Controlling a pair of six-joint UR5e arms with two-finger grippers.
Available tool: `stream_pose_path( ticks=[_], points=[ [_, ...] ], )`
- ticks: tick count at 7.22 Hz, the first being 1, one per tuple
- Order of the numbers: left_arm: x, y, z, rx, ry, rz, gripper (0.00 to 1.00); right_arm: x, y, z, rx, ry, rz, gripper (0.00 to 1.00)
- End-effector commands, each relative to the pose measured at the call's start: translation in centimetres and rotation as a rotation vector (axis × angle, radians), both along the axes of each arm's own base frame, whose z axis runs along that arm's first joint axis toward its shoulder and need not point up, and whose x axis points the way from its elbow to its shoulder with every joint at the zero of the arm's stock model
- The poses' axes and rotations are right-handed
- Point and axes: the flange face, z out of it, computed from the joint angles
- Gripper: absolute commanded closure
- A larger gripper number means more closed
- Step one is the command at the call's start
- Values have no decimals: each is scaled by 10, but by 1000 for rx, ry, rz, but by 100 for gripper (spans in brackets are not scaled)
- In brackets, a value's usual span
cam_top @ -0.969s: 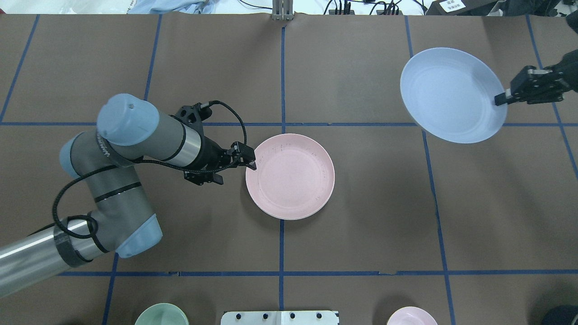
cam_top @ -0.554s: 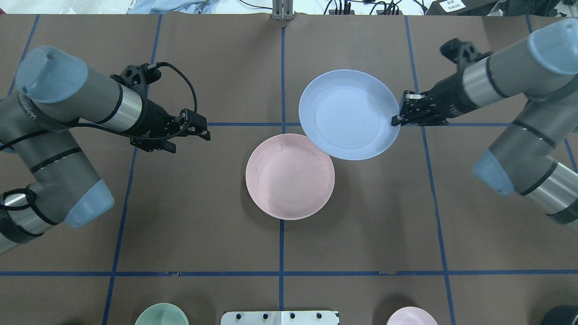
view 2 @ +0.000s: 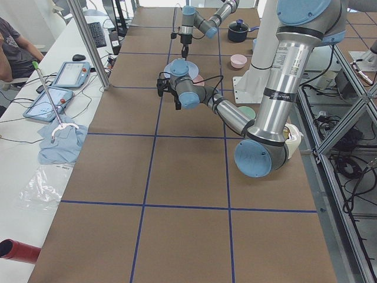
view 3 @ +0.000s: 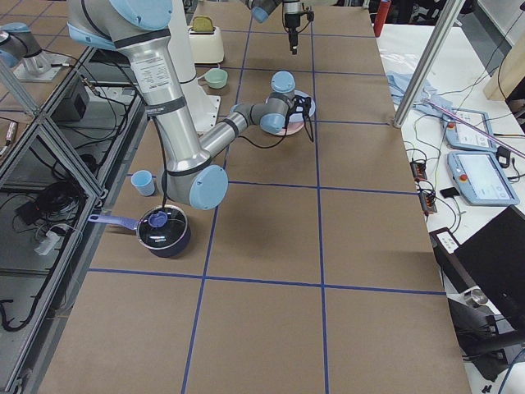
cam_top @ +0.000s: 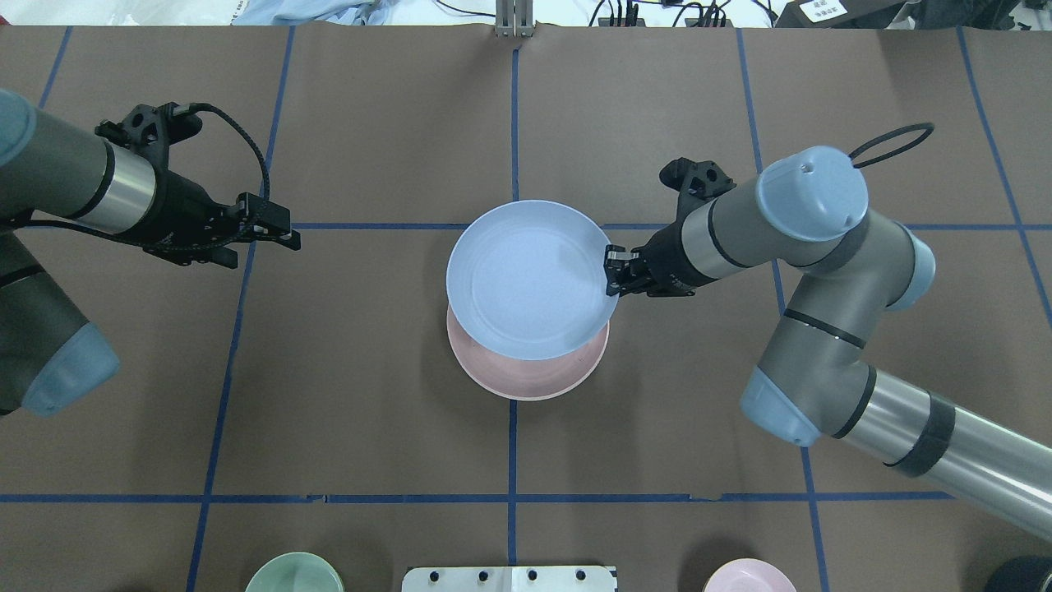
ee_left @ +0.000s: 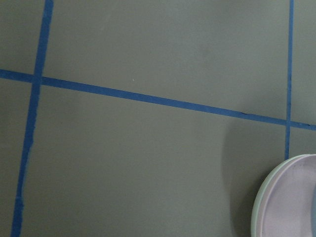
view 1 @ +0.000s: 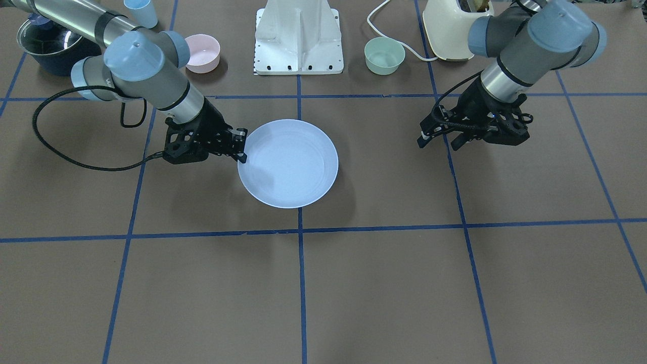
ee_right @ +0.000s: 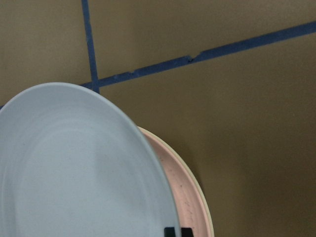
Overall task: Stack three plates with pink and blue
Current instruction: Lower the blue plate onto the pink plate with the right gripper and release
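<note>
Blue plate (cam_top: pixel 530 279): judged rigid, light, smooth plastic (a rim grip looks the only practical hold). Right gripper (cam_top: pixel 610 275) clamped on its edge, holding it over pink plate (cam_top: pixel 526 380), off-centre. Left gripper (cam_top: pixel 289 237) fingers apart, empty, well clear.

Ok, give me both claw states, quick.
Left claw: open, holding nothing.
Right claw: closed on the blue plate at its rim.
</note>
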Motion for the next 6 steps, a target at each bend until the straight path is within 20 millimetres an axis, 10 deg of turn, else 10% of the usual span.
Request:
stream_pose_path(
  ticks=[1, 2, 3, 4, 5, 6],
  points=[
    [-3, 1, 4, 1, -5, -1, 0, -18, 12, 2, -4, 20, -16, 100],
    [-3, 1, 4, 1, -5, 1, 0, -19, 11, 3, -6, 23, -16, 100],
    [-3, 1, 4, 1, -5, 1, 0, -19, 13, 6, -7, 26, -22, 67],
    [-3, 1, 4, 0, -6, 1, 0, -15, 13, 8, -9, 25, -23, 56],
    [-2, 1, 5, -1, -7, 1, 0, -13, 13, 8, -6, 25, -17, 1],
    [-3, 0, 5, -1, -7, -1, 0, -8, 8, 8, -8, 25, -9, 0]
  ],
)
